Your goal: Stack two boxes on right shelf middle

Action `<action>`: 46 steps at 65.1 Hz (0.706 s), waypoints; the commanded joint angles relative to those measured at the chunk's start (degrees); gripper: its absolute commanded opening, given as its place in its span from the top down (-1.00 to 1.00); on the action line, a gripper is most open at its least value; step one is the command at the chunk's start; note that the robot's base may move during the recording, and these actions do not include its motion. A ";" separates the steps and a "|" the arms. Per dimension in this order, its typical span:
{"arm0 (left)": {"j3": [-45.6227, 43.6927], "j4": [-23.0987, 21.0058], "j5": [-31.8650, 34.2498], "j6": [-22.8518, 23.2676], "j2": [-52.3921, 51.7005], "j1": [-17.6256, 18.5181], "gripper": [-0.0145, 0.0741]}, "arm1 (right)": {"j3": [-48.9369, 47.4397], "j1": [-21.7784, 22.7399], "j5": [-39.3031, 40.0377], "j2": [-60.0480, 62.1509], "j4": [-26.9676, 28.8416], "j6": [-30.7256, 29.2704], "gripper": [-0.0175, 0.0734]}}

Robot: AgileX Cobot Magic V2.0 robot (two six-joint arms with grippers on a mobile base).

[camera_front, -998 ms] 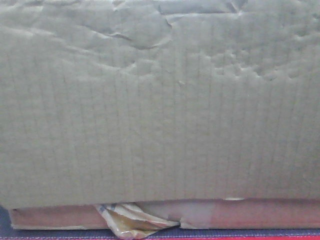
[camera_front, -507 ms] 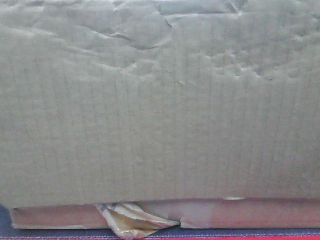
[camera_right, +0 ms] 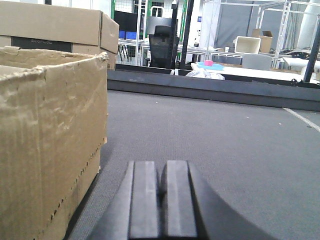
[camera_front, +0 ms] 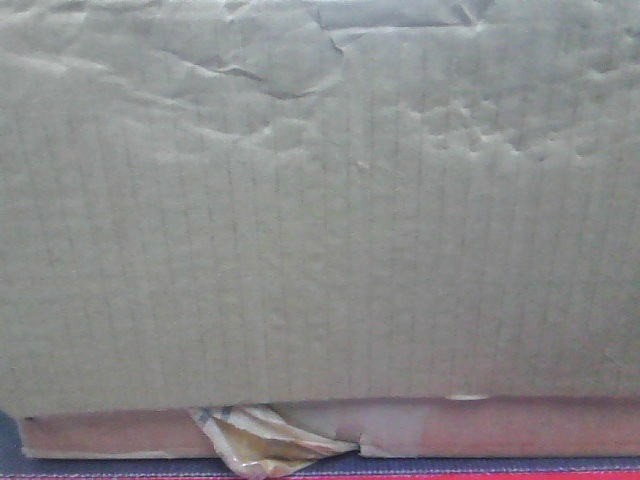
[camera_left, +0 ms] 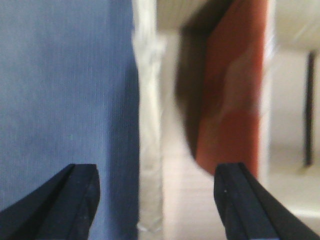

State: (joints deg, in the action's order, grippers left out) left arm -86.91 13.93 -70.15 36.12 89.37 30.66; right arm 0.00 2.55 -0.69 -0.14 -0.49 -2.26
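Dented brown cardboard box (camera_right: pixel 50 140): likely light, crushable; press opposite walls | left pincer (camera_left: pixel 157 175) agape, empty | right pincer (camera_right: pixel 161 175) closed, empty

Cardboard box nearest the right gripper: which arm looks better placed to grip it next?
Probably right: the right gripper sits close beside the cardboard box, though shut. The left gripper, open, faces a cardboard box's edge.
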 commanded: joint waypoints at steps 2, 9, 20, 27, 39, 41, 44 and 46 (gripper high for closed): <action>2.10 -0.10 0.19 0.04 -0.41 -0.10 -0.20 | 0.00 0.34 1.20 0.14 0.49 -0.28 0.97; 2.26 -0.10 0.19 0.04 -0.41 -0.10 -0.10 | 0.00 0.34 1.20 0.14 0.49 -0.28 0.97; 2.26 -0.09 0.19 0.04 -0.41 -0.10 0.45 | 0.00 0.34 1.20 0.14 0.49 -0.28 0.97; 2.26 -0.18 0.19 0.04 -0.41 -0.10 0.87 | 0.00 0.34 1.20 0.14 0.49 -0.28 0.97; 2.26 -0.18 0.19 0.04 -0.41 -0.10 0.92 | 0.00 0.34 1.20 0.14 0.49 -0.28 0.97; 2.26 -0.18 0.19 0.04 -0.41 -0.10 0.92 | 0.00 0.34 1.68 0.14 0.49 -0.28 0.97; 2.26 -0.08 0.19 0.04 -0.41 -0.10 0.92 | 0.00 0.34 3.39 0.14 0.49 -0.28 0.97; 2.16 -0.08 0.19 0.04 -0.41 -0.10 0.92 | 0.00 0.34 5.68 0.14 0.49 -0.28 0.97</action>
State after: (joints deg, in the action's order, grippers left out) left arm -84.78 13.73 -70.03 35.98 89.37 30.66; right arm 0.00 2.55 0.00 -0.14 -0.49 -2.26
